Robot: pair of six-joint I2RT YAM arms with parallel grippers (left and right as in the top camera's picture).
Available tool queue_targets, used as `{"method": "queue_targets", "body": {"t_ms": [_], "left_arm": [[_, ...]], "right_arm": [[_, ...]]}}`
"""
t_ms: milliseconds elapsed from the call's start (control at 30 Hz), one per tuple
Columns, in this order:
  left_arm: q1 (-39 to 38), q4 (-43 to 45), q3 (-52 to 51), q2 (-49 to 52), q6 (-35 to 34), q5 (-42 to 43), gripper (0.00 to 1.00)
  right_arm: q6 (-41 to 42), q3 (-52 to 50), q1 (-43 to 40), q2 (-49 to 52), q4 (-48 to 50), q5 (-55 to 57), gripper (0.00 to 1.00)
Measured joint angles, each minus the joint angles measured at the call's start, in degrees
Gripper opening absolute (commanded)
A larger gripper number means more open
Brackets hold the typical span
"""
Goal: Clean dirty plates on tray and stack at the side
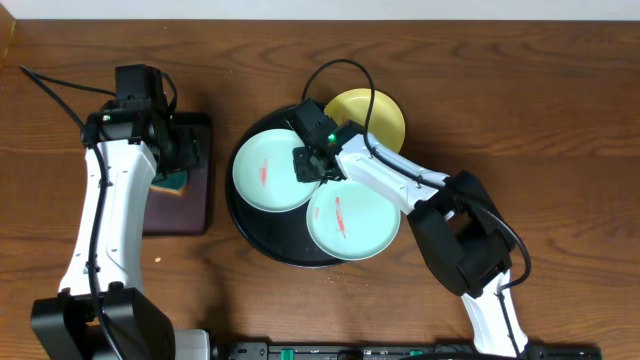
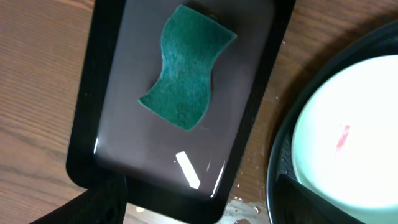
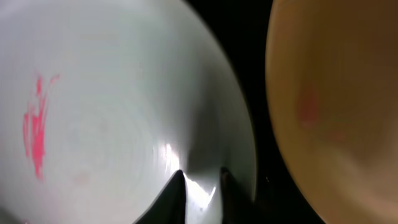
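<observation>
The round black tray [image 1: 255, 240] holds two pale turquoise plates, each with a red smear: one on the left [image 1: 265, 175] and one at the front right [image 1: 355, 220]. The pale yellow plate [image 1: 378, 112] lies at the tray's back right rim. My right gripper [image 1: 312, 165] is at the left plate's right edge. In the right wrist view its fingers [image 3: 202, 186] are close together with a narrow gap, tips on that plate [image 3: 93, 124], beside the yellow plate [image 3: 336, 93]. My left gripper [image 1: 185, 150] is open and empty [image 2: 199, 208] above a green sponge [image 2: 186, 68].
The sponge [image 1: 178, 182] lies on a smaller dark-brown rectangular tray [image 1: 185, 210], left of the black tray. A few water drops sit on the wood [image 2: 249, 208] between the two trays. Brown wood tabletop [image 1: 520, 120] surrounds everything.
</observation>
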Motion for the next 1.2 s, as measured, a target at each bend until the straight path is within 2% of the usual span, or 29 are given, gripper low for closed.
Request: {"method": "queue_targets", "body": {"t_ms": [233, 733, 933, 1033, 1100, 1200], "left_arm": [[0.0, 0.8, 0.0, 0.0, 0.0, -0.2, 0.75], [0.0, 0.9, 0.0, 0.0, 0.0, -0.2, 0.76], [0.0, 0.9, 0.0, 0.0, 0.0, -0.2, 0.76], [0.0, 0.9, 0.0, 0.0, 0.0, -0.2, 0.75], [0.0, 1.0, 0.0, 0.0, 0.0, -0.2, 0.75], [0.0, 1.2, 0.0, 0.0, 0.0, -0.2, 0.76]], "right_arm": [[-0.1, 4.1, 0.0, -0.9, -6.2, 2.4, 0.33], [1.3, 4.2, -0.1, -0.2, -6.0, 4.4, 0.16], [1.5, 4.2, -0.1, 2.3, -4.6, 3.9, 0.16], [1.5, 4.2, 0.0, 2.7, -4.4, 3.5, 0.12], [1.5, 4.2, -0.1, 2.7, -4.4, 3.5, 0.14], [1.4, 4.3, -0.1, 2.7, -4.5, 3.1, 0.22]]}}
